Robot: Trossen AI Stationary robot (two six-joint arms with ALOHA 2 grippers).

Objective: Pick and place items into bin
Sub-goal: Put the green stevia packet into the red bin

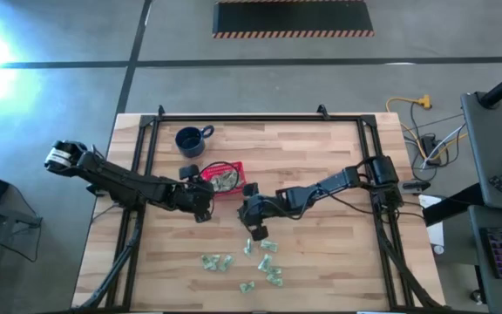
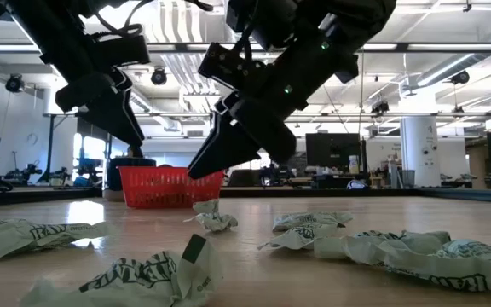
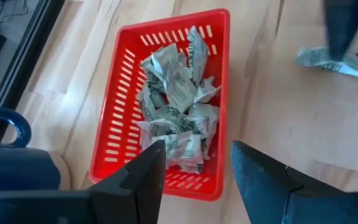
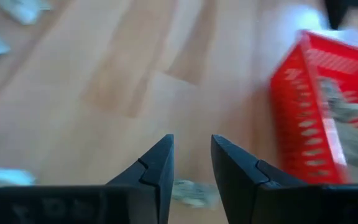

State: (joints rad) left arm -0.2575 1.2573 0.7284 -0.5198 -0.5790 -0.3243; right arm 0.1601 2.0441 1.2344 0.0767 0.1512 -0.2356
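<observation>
Red bin: the bin [image 1: 225,179] sits near the middle of the wooden desk [image 1: 321,253], just beside the blue mug [image 1: 190,139]. A pile of wrapped pieces already lies inside it.
Items: the items [image 1: 264,262] are tiny, crinkly, green-and-white wrapped bits. Many lie loose on the desk in front of the bin, some close together, some apart.
How they feel: I think they are very light and soft. The wrap looks thin and crumpled, so it should squash and not break. It may be a bit slippery.
Where to hold: I would pinch one across its puffy middle. The thin twisted ends could slide out.
Watch out: a light piece can scoot away if it gets bumped from the side. Coming straight down looks safer.
Left tool: the left tool [image 3: 194,171] hangs over the near end of the bin. Its fingers are spread apart and hold nothing.
Right tool: the right tool [image 4: 191,165] is low over the desk, just beside the bin. Its fingers stand a little apart with nothing between them. One item lies on the desk right under the tips.
</observation>
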